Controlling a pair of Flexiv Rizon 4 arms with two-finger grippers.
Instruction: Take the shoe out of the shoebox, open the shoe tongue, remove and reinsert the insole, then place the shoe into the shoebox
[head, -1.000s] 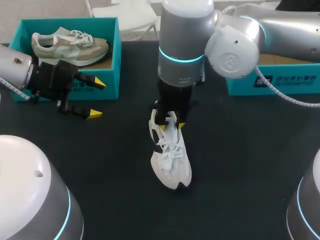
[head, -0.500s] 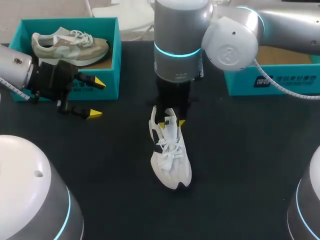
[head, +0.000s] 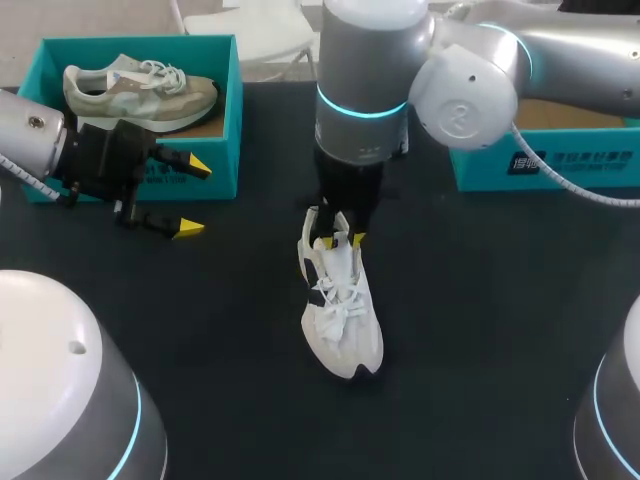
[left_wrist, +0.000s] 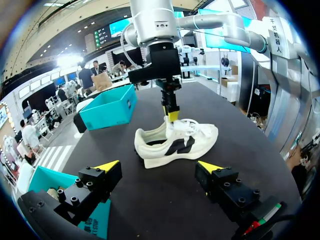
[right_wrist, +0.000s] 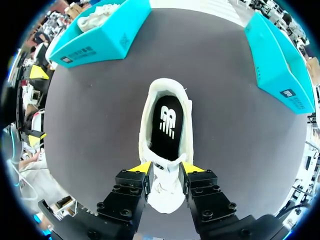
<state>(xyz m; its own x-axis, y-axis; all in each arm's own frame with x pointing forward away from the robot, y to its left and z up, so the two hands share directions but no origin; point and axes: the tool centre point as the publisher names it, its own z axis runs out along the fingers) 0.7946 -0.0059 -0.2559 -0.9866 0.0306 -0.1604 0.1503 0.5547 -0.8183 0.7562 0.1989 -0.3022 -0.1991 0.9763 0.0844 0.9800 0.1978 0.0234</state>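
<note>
right tool (right_wrist: 166, 168) grasps the tongue (right_wrist: 165, 186) of the shoe (head: 343, 320); a hard pull could lift the whole shoe, or the tongue slips out.

Head view overhead, wrists near, sharing shoe (head: 341, 315)

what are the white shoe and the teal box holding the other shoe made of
The white shoe looks like soft matte textile, with woven laces; sole seems foam or rubber. The teal box: likely matte cardboard, given thin flat walls and brown inner floor.
</note>
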